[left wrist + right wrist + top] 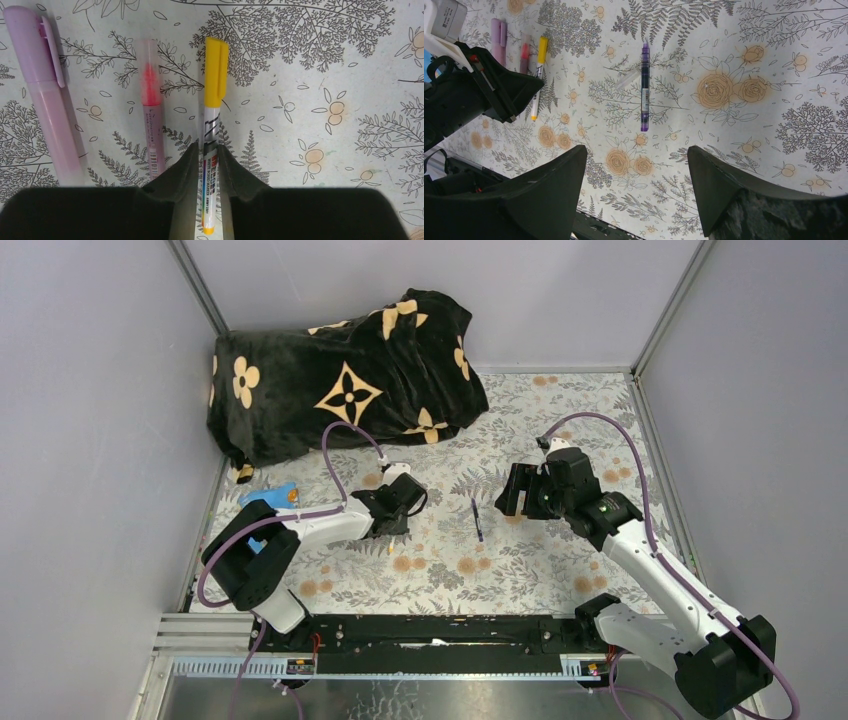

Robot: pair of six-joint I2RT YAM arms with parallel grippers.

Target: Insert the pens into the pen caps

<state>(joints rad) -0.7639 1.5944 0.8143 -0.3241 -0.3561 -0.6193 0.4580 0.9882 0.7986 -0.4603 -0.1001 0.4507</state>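
A white pen (212,150) with a yellow cap (216,70) lies flat on the floral cloth, running between the tips of my left gripper (207,148). The jaws stand slightly apart and thin strips of cloth show on both sides of the barrel. Beside it lie a pink pen (150,100) under a translucent pink cap and a lilac capped pen (42,85). A dark purple-blue pen (644,87) lies alone mid-table, with a faint clear tube (626,80) next to it. My right gripper (638,150) hovers open just short of that pen (477,519), holding nothing.
A black blanket with beige flowers (340,380) is heaped at the back left. A blue flat card (270,495) lies by the left wall, behind the left arm. Grey walls close in three sides, and the arms' mounting rail (430,630) runs along the near edge.
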